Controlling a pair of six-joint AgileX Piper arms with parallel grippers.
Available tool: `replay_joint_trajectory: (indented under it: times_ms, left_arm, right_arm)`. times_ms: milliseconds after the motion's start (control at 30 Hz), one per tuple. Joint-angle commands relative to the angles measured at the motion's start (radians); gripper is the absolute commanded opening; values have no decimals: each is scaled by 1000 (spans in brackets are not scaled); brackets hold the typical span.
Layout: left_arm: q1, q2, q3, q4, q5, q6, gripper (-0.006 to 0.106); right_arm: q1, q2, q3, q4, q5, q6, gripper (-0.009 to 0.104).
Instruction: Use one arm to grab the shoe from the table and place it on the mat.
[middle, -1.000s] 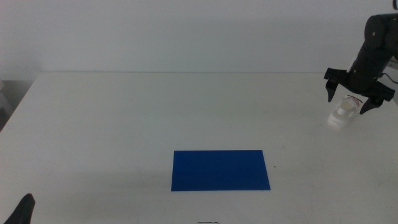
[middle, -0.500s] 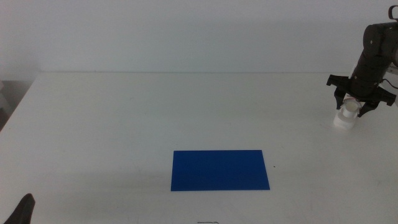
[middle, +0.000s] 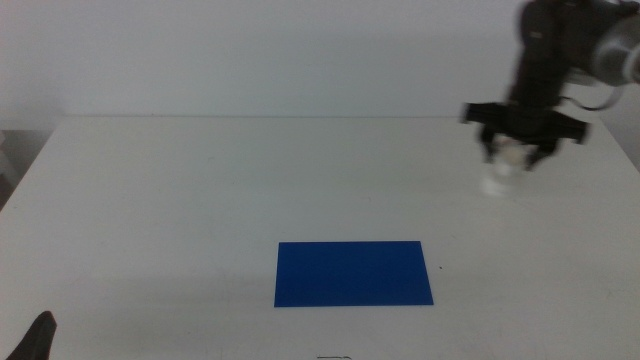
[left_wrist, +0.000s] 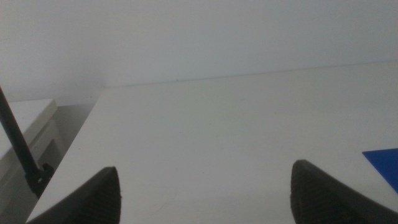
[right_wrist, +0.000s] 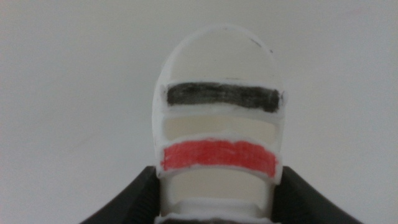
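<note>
The white shoe (middle: 503, 166) hangs above the table (middle: 200, 200) at the far right, held by my right gripper (middle: 520, 150), which is shut on its sides. In the right wrist view the shoe (right_wrist: 217, 137) fills the picture, with one dark strap, one red strap and a jaw pressed on each side. The deep-blue mat (middle: 354, 273) lies flat near the table's front middle, well to the left of and nearer than the shoe. My left gripper (left_wrist: 205, 193) waits open at the table's front-left corner, with a sliver of the mat (left_wrist: 385, 163) beside it.
The white tabletop stretches bare around the mat. Its far edge meets a pale wall. In the left wrist view a dark thin rod (left_wrist: 18, 149) stands off the table's left side.
My right gripper has closed on the shoe, lifted it off the table and carried it left, toward the table's middle. The left arm has stayed still.
</note>
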Motion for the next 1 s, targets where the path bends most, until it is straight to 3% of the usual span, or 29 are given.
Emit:
replay_joint_trajectory:
  times_ms: [0,200,400,600,800,967]
  left_arm:
    - [-4,-20,-3,-9,-82,-15,94]
    - [-4,-20,-3,-9,-82,-15,94]
    - [-4,-20,-3,-9,-82,-15,94]
    - [-4,-20,-3,-9,-82,-15,94]
    - [-4,-20,-3,-9,-82,-15,94]
    - [-4,-20,-3,-9,-82,-15,94]
  right_arm:
    - [106,-105,-12,-45,10,60,-1]
    - [319,-107,2,-19,3,208,-1]
    - [451,-91,12,-21,-7,318,-1]
    - [530,-89,12,-41,-13,412,-1]
    - [539,-89,12,-37,10,442,-1]
    - [539,-89,12,-70,42,458,-1]
